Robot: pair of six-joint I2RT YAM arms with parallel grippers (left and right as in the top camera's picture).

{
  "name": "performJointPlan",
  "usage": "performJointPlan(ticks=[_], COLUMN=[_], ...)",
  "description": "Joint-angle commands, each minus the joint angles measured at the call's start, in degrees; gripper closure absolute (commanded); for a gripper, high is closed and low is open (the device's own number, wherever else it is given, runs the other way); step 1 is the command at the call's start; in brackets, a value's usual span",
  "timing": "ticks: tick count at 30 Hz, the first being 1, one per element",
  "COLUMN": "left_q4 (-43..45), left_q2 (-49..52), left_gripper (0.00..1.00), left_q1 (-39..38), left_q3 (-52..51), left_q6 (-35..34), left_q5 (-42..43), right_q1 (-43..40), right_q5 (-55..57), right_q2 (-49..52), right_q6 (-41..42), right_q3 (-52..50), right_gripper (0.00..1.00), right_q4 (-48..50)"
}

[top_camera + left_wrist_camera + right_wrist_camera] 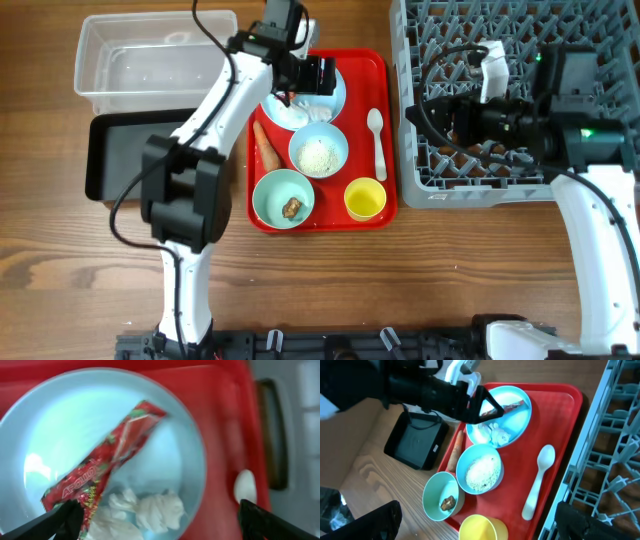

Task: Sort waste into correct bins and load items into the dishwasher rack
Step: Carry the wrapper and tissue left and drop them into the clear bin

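My left gripper [157, 522] is open and empty, just above the pale blue plate [75, 420]. The plate holds a red-and-white snack wrapper [107, 462] and crumpled white paper [150, 510]. From overhead, the left gripper [312, 78] hangs over the plate [335, 95] at the back of the red tray [385, 70]. My right gripper [445, 118] is open and empty over the grey dishwasher rack [520, 40]. On the tray sit a blue bowl of rice [318, 152], a mint bowl [283, 197] with a brown lump [447, 502], a yellow cup [365, 199], a white spoon [377, 140] and a carrot [267, 147].
The clear tub [150, 60] stands at the back left with the black tub [130, 155] in front of it, both left of the tray. The rack fills the right side of the table. Bare wood lies in front of the tray.
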Motion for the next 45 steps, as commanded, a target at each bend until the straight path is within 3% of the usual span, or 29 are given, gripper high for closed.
performJointPlan(ticks=[1, 6, 7, 8, 9, 10, 13, 16, 20, 27, 28, 29, 30, 31, 34, 37, 40, 45], left_q4=[0.8, 1.9, 1.9, 1.9, 1.8, 1.8, 1.4, 0.3, 0.1, -1.6, -1.6, -2.0, -2.3, -2.3, -2.6, -4.5, -6.2, -5.2], left_q2=[4.2, 7.6, 7.6, 7.6, 7.6, 7.6, 4.6, -5.8, -15.2, -10.7, -8.5, -6.6, -5.7, -5.7, -9.4, -14.3, -12.6, -3.4], left_gripper=[0.0, 0.02, 0.14, 0.39, 0.82, 0.96, 0.96, 0.96, 0.96, 0.95, 0.86, 0.5, 0.21, 0.0, 0.0, 0.05, 0.03, 0.04], left_q1=[0.2, -0.4, -0.6, -0.7, -0.8, -0.9, -0.8, 0.5, 6.5, 19.5, 20.1, 20.3, 20.3, 20.3, 20.1, 16.3, 5.6, -3.6], left_q3=[0.3, 0.2, 0.2, 0.2, 0.2, 0.3, 0.5, 1.2, 1.2, 1.0, 1.0, 1.0, 1.0, 1.1, 1.5, 1.5, -0.1, -0.6], left_q6=[-16.7, -20.1, -20.1, -20.1, -20.1, -20.1, -20.0, -18.5, -17.2, -15.0, -14.1, -14.1, -14.1, -14.1, -12.5, -5.9, -5.7, -15.8], left_q5=[-11.4, -13.0, -13.0, -13.0, -13.0, -12.9, -11.2, -10.8, -13.5, -18.8, -18.7, -18.7, -18.7, -18.7, -16.7, -2.8, -3.8, -10.7], right_q1=[0.2, 0.2, 0.2, 0.2, 0.2, 0.2, 0.2, 0.2, 0.2, 0.2, 0.2, 0.2, 0.2, 0.2, 0.2, 0.2, 0.2, 0.2], right_q5=[0.4, 2.3, 2.3, 2.3, 2.3, 2.5, 2.7, 2.8, 3.4, 3.3, 3.3, 3.3, 3.3, 3.3, 3.4, 3.4, 3.3, 3.3], right_q2=[1.5, 1.6, 1.6, 1.6, 1.6, 1.6, 1.6, 1.6, 1.6, 1.6, 1.6, 1.6, 1.6, 1.6, 1.6, 1.6, 1.7, 1.7], right_q6=[0.4, 0.4, 0.4, 0.4, 0.4, 0.4, 0.5, 0.4, 0.5, 0.5, 0.5, 0.5, 0.5, 0.5, 0.5, 0.5, 0.4, 0.5], right_q3=[0.7, 0.7, 0.7, 0.7, 0.7, 0.7, 0.7, 0.7, 0.7, 0.7, 0.7, 0.7, 0.7, 0.7, 0.7, 0.7, 0.7, 0.7], right_gripper=[0.0, 0.0, 0.0, 0.0, 0.0, 0.0, 0.0, 0.0, 0.0, 0.0, 0.0, 0.0, 0.0, 0.0, 0.0, 0.0, 0.0, 0.0], right_q4=[-0.3, -0.5, -0.7, -0.8, -0.8, -0.8, -0.8, -0.7, -0.9, -0.8, -0.8, -0.8, -0.8, -0.8, -0.8, -0.7, -0.4, -0.7])
